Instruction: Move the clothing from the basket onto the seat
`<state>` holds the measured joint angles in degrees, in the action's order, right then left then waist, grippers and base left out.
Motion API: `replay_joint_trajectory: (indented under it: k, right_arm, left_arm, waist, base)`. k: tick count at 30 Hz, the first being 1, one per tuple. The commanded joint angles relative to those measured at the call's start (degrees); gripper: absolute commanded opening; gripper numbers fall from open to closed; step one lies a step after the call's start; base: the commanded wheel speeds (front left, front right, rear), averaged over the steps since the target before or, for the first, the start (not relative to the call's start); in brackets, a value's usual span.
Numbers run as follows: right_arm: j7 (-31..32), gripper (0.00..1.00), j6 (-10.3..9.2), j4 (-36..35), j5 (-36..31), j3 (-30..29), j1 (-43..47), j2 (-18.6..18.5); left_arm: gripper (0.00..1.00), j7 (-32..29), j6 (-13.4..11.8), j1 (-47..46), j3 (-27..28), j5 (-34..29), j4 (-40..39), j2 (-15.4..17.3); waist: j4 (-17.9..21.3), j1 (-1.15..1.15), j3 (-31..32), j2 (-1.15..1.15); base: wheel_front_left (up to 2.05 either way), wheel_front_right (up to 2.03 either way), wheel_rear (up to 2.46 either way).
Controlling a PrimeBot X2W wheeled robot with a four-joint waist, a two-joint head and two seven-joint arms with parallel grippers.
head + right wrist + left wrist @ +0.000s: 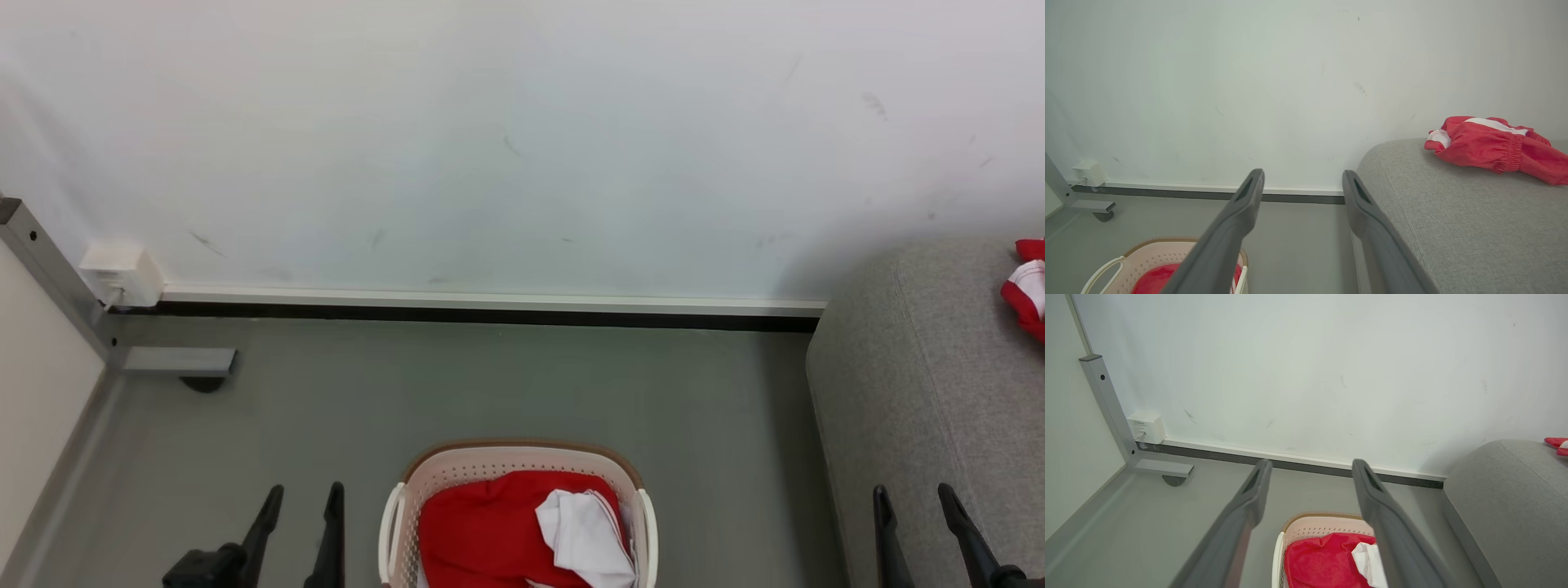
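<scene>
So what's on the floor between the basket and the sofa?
Nothing, just bare grey floor. The head view shows that strip between the basket and the sofa, and the right wrist view shows it too.

Scuffed white wall [522,147], grey floor [490,384]

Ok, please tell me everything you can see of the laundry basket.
The basket is cream-white perforated plastic with a brown woven-look rim and a loop handle on each side. It stands upright on the grey floor, apart from the sofa. Red and white clothing lies inside; its near end is cropped.
</scene>
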<state>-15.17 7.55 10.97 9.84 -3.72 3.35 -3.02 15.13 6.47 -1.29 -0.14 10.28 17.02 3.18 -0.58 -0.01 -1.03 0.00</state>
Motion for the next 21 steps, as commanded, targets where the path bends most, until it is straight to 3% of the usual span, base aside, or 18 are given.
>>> replay_joint_trajectory:
  k: [1, 21]
  right_arm:
    - [0.05, 1.00, -0.13, 0.10, 0.36, 0.10, -0.18, 0.07]
    - [0.04, 1.00, -0.13, 0.29, 1.79, 0.58, -1.26, 0.08]
  left_arm:
    - [1.00, 0.03, 0.18, -0.50, 0.14, -0.86, 0.17, 0.00]
    - [1.00, 0.03, 0.90, -1.80, -0.64, -0.41, 1.03, -0.21]
  waist:
    - [0.20, 0.01, -0.33, 0.00]
    - [1.24, 0.01, -2.20, 0.00]
  base:
    - [0.00, 0.00, 0.00]
    - [0.00, 0.00, 0.00]
